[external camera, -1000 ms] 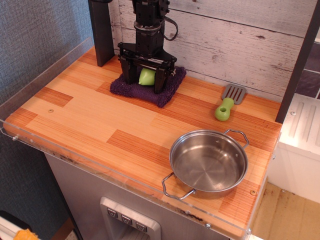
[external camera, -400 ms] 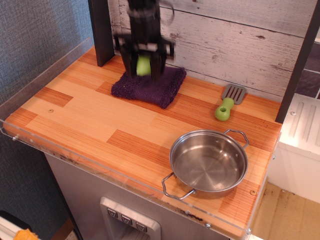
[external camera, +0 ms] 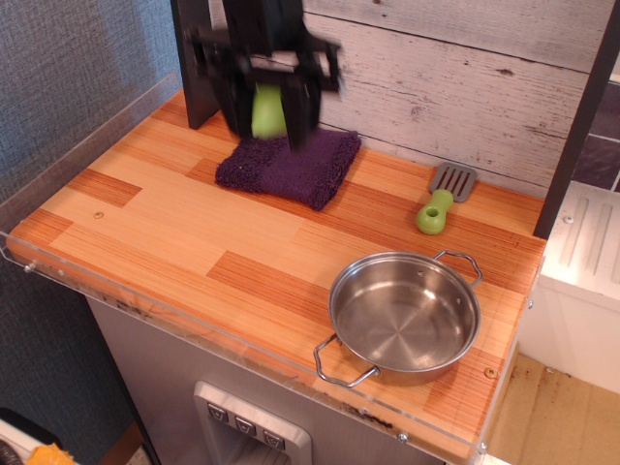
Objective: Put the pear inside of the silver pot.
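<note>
My black gripper [external camera: 267, 118] is shut on the light-green pear [external camera: 268, 109] and holds it in the air above the purple cloth [external camera: 291, 165] at the back of the wooden counter. The image of the gripper is blurred by motion. The silver pot [external camera: 404, 315] stands empty at the front right of the counter, well away from the gripper, with its two wire loop handles at the front left and back right.
A grey spatula with a green handle [external camera: 441, 201] lies at the back right. A dark post [external camera: 197, 68] stands behind the gripper by the plank wall. A clear plastic rim [external camera: 116, 281] runs along the counter's left and front edges.
The gripper has lifted the pear off the purple cloth and risen, drifting slightly left. The pot and the spatula have not moved.
</note>
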Robot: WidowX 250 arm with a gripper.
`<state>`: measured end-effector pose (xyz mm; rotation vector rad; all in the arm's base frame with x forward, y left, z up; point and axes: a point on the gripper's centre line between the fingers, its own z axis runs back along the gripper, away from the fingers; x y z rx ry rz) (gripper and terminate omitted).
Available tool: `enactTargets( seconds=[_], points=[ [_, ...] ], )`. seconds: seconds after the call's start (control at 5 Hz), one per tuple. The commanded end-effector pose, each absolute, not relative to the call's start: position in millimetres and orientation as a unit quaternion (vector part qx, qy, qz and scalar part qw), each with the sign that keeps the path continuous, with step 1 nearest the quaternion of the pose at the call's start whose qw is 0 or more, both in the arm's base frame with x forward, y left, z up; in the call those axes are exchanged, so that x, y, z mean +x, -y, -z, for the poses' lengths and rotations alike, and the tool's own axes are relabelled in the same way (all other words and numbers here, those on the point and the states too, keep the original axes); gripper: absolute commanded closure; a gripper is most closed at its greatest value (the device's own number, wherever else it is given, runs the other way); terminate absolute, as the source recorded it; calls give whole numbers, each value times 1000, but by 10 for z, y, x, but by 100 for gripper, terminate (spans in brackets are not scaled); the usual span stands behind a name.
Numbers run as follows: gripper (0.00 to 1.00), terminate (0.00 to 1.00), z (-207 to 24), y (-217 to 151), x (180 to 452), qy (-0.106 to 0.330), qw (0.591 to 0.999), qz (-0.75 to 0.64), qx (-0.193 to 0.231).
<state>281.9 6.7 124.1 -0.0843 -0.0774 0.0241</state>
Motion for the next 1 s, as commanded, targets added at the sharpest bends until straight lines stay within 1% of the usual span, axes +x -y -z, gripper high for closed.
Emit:
enactTargets(
  seconds=[0.0, 0.2, 0.4, 0.6, 0.8],
  points=[
    [100, 0, -978, 428, 2323, 24, 999, 41, -18],
    [100, 0, -816, 531, 2311, 17, 999, 46, -3],
    [100, 0, -675, 581, 2416, 20, 999, 39, 4],
    [100, 0, -694, 633, 2551, 39, 998, 41, -1],
    [100, 0, -714, 669, 2627, 43, 998, 44, -4]
  ],
)
